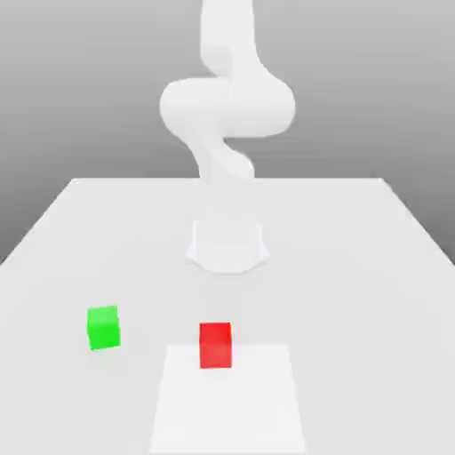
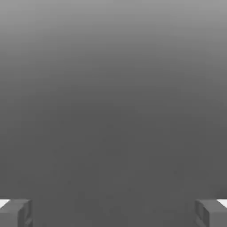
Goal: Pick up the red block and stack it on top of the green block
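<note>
Landmark: the red block (image 1: 215, 346), which you will find on the pale desk (image 1: 338, 267), its lower part overlapping the near-white patch (image 1: 229, 409).
Item, one green block (image 1: 104, 328): on the desk, toward the exterior view's left of the red block, well apart from it and turned slightly; nothing is stacked on it.
Item, one near-white patch: mostly nearer the viewer than the red block, reaching to both sides of it.
Item, one white robot arm (image 1: 227, 107): your machine, standing beyond the red block, its upper part rising out of the exterior view.
Item, one pair of jaws (image 2: 113, 214): released, standing wide apart in the hand view, with nothing between them for you to list.
</note>
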{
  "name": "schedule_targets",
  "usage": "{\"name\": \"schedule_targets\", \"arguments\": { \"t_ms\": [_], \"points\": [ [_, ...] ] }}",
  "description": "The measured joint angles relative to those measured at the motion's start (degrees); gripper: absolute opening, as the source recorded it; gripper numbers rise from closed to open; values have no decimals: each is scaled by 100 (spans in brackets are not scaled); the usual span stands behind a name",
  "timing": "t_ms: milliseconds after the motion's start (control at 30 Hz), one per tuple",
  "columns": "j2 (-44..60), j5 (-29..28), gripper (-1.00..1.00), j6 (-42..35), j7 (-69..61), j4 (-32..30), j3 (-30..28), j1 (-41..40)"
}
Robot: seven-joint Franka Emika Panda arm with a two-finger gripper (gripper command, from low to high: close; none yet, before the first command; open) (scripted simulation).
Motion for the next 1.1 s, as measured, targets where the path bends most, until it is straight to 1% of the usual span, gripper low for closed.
{"name": "schedule_targets", "arguments": {
  "t_ms": [400,533,600,767,800,1000,1100],
  "points": [
    [2052,-118,0,1646,-286,-2188,-162,-47],
    [2957,-114,0,2342,-435,-2977,-255,-46],
    [3744,-53,0,2943,-530,-3172,-311,-7],
    [4984,217,0,3970,-747,-3123,-137,-121],
    [5169,242,-100,4129,-768,-3099,-90,-162],
    [5261,235,-100,4206,-760,-3087,-63,-188],
    [4903,152,-100,3898,-698,-3138,-112,-161]
  ]
}}
